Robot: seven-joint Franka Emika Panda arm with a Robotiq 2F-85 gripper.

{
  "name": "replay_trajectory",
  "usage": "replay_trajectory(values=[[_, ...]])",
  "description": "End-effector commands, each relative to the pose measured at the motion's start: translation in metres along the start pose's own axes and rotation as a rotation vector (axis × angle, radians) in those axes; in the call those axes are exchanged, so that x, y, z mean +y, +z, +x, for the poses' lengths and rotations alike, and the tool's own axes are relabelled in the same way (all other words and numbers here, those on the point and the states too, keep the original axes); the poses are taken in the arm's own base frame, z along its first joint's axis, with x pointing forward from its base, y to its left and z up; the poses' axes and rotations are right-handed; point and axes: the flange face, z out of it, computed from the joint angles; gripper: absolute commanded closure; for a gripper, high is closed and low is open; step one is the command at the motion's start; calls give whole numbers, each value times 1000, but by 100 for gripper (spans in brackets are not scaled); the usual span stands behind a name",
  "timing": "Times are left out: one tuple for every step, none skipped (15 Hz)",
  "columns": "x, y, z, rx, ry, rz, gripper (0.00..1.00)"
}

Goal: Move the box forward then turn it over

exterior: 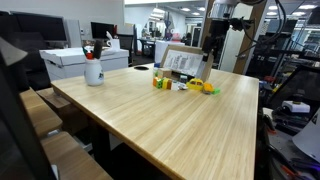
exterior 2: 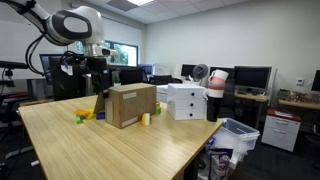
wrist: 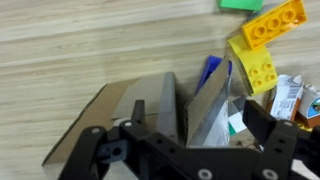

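The box (exterior 2: 130, 104) stands upright on its edge at the far part of the table, its plain tan outside showing. In an exterior view its whitish printed face (exterior: 183, 62) shows. My gripper (exterior 2: 98, 86) hangs at one upper end of the box, also seen in an exterior view (exterior: 209, 47). In the wrist view the gripper (wrist: 180, 128) is open, with one finger on each side of the box's top edge (wrist: 168, 100). The fingers do not press the cardboard.
Yellow toy bricks (wrist: 262, 42) and a green one (wrist: 238, 4) lie beside the box, along with small toys (exterior: 205, 87). A white cup (exterior: 93, 70) stands on the wooden table (exterior: 170, 125). A white drawer unit stands next to the cardboard box.
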Motion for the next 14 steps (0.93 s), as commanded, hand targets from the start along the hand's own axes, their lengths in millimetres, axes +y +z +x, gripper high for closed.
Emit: replay_trajectory(values=[[-4, 4, -2, -24, -20, 10, 0], [-5, 5, -4, -30, -25, 10, 0], [-6, 5, -5, -36, -30, 11, 0], [-7, 5, -7, -37, -34, 12, 0], [-8, 6, -8, -35, -35, 12, 0], [-9, 5, -9, -31, -35, 12, 0], [-11, 5, -10, -27, -38, 16, 0], [-12, 5, -10, -28, -43, 20, 1], [-12, 5, -11, -32, -46, 21, 0], [-13, 4, -11, -32, -48, 22, 0], [-15, 5, -12, -33, -50, 21, 0], [-15, 5, -12, -34, -51, 22, 0], [-16, 5, -13, -34, -54, 23, 25], [-16, 4, -13, -35, -56, 24, 26]])
